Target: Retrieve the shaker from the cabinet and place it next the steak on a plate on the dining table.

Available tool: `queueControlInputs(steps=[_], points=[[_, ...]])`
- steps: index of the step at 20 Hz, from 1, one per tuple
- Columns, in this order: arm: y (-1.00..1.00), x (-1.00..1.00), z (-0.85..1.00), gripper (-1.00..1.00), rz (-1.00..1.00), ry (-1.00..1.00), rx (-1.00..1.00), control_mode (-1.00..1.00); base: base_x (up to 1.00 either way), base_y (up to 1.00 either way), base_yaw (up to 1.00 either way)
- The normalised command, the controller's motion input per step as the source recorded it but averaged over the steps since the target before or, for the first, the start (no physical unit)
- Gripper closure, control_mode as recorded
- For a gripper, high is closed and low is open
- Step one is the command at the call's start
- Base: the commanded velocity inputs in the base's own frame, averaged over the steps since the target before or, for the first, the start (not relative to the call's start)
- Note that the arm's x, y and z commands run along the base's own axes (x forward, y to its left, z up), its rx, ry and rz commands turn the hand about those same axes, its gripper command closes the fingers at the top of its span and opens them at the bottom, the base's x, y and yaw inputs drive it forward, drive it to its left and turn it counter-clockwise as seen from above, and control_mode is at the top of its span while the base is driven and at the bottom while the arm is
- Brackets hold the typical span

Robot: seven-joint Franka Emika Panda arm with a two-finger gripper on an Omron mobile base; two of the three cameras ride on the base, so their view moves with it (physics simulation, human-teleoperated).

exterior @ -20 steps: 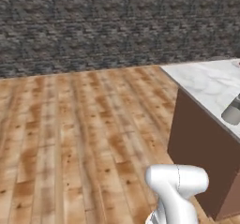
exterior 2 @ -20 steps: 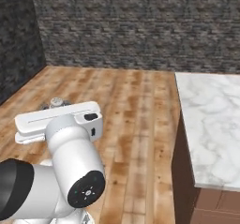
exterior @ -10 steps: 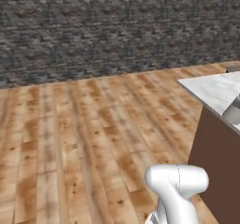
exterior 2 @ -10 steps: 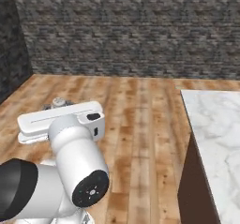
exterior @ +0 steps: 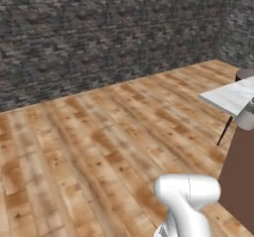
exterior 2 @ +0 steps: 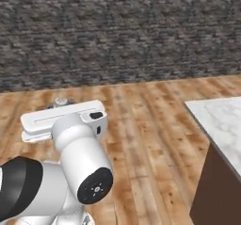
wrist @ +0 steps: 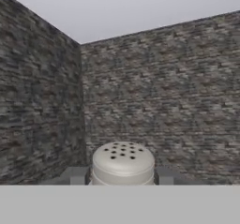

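Gripper [wrist: 123, 181] clamped on shaker [wrist: 123, 163]: finger tips flank body either side, perforated top upright, so contents stay in during transit. Dining table [exterior 2: 221, 125] corner well off to gripper's right; surface edge visible. Judgement: carry phase, placement not yet begun.

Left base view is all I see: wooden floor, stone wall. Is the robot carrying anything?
Observer: Yes. The hand view shows a small grey cylindrical shaker with a holed, rounded top, gripped in the claw.
Operator: Which way does it face?
Observer: In the hand view, towards a corner of dark stone walls.
Operator: And the pale slab on my right?
Observer: The right base view shows a white grey-veined marble table top.
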Motion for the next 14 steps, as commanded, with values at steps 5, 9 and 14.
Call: queueControlInputs(steps=[5,9,14], points=[[0.00,0.00,0.00,1.00,0.00,0.00,0.00,1.00,0.81,0.76,-0.76],[0.00,0.00,0.00,1.00,0.00,0.00,0.00,1.00,0.69,0.69,-0.80],[0.00,0.00,0.00,1.00,0.00,0.00,0.00,1.00,0.52,0.62,-0.84]])
